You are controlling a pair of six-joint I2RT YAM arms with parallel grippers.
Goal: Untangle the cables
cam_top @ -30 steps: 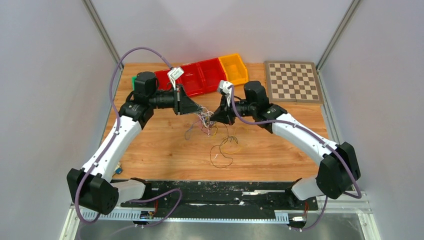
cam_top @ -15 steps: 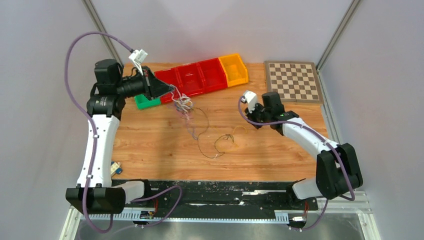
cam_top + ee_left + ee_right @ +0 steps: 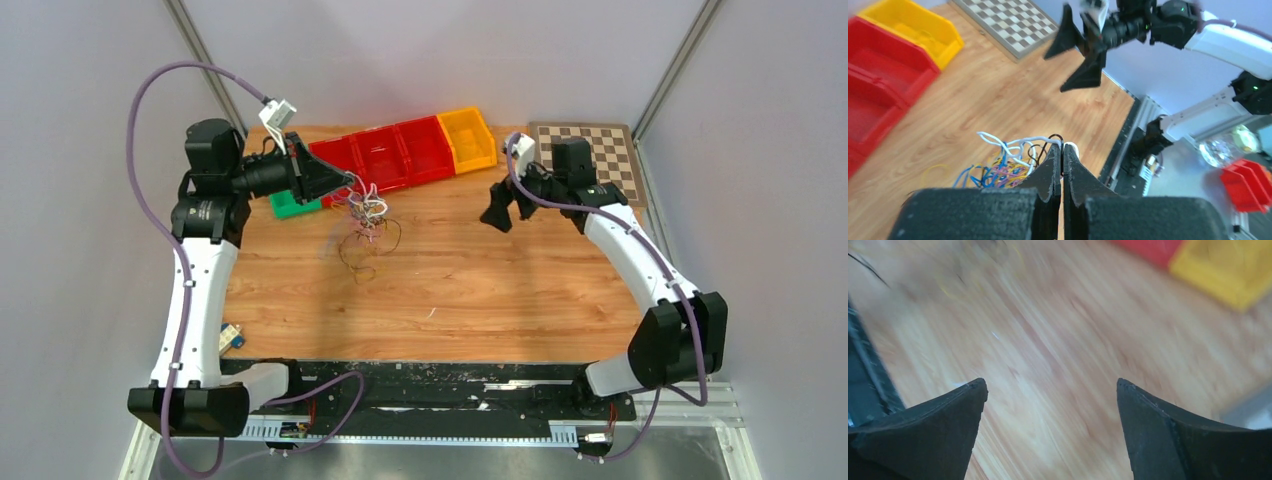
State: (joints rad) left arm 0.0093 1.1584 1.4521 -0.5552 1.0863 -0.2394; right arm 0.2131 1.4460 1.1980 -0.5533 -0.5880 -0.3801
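Count: 1 cable tangle, 2 claws, 3 red bins, 1 yellow bin.
Left claw: pinched tight on the tangle's white strands.
Right claw: spread wide, holding nothing.
Tangle place: just under left claw's tips, well apart from right claw.
Tangle axis: from the tips down toward the worktop, loops lowest.

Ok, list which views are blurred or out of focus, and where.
Top external: sharp throughout. Left wrist: the cables slightly soft, the red bins smeared at the left edge. Right wrist: the table and yellow bin streaked with motion blur, only its own fingers crisp.
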